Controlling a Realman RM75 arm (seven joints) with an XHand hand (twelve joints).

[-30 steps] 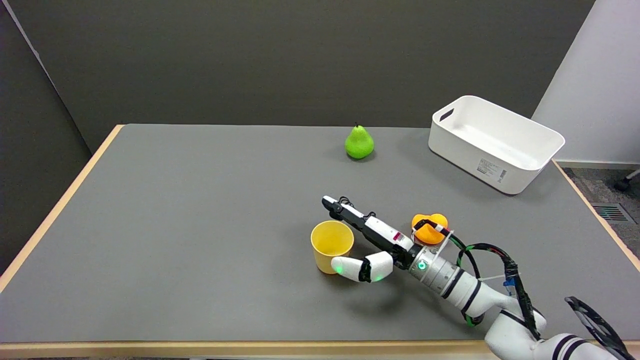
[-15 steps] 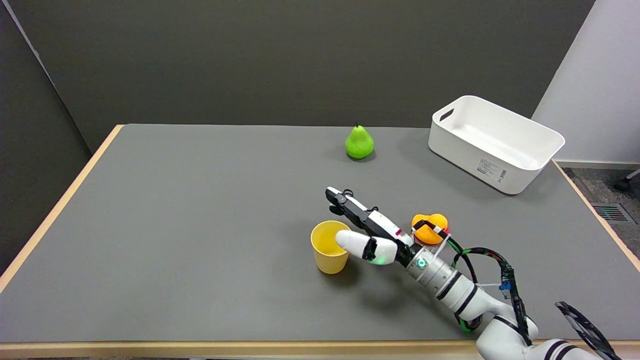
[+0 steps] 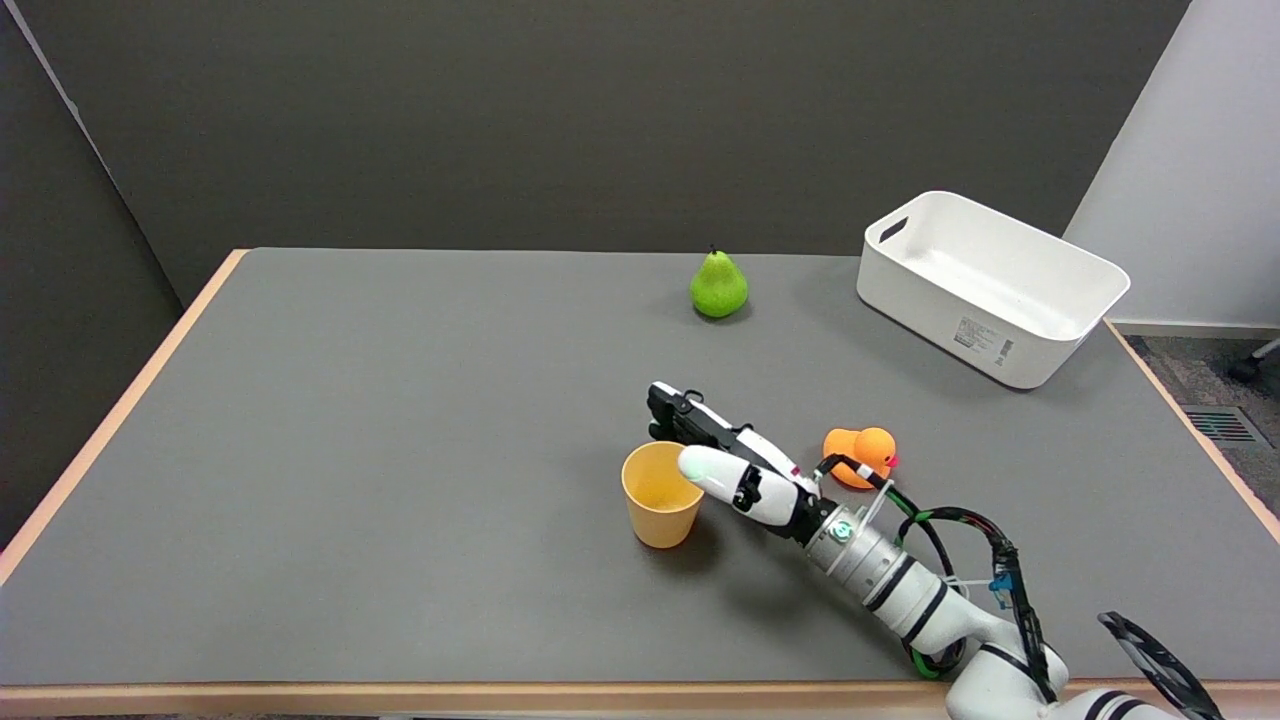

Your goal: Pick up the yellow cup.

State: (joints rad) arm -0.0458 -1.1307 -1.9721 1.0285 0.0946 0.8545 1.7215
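Grey matte worktop (image 3: 380, 420) with a pale wood-toned edge. The yellow cup (image 3: 661, 493) is a smooth tapered cup, upright, mouth open, standing on the worktop just near of centre. The robot hand (image 3: 725, 462) reaches in from 4 o'clock and sits at the cup's right rim: a white rounded thumb with a green glow at its tip lies over the rim's far-right edge, while the black-and-white fingers (image 3: 680, 418) stretch past the far side of the rim. Thumb and fingers are both at the rim's far-right side, with a gap between them; whether either actually presses the cup wall cannot be told. At 3 o'clock from the cup, just beyond the wrist, a glossy orange rubber duck (image 3: 862, 455). At 12 o'clock, well apart, a green pear (image 3: 718, 285) with a dark stem, upright. At 2 o'clock, far corner, a white rectangular plastic bin (image 3: 990, 288), rounded corners, slot handle, label on its side.
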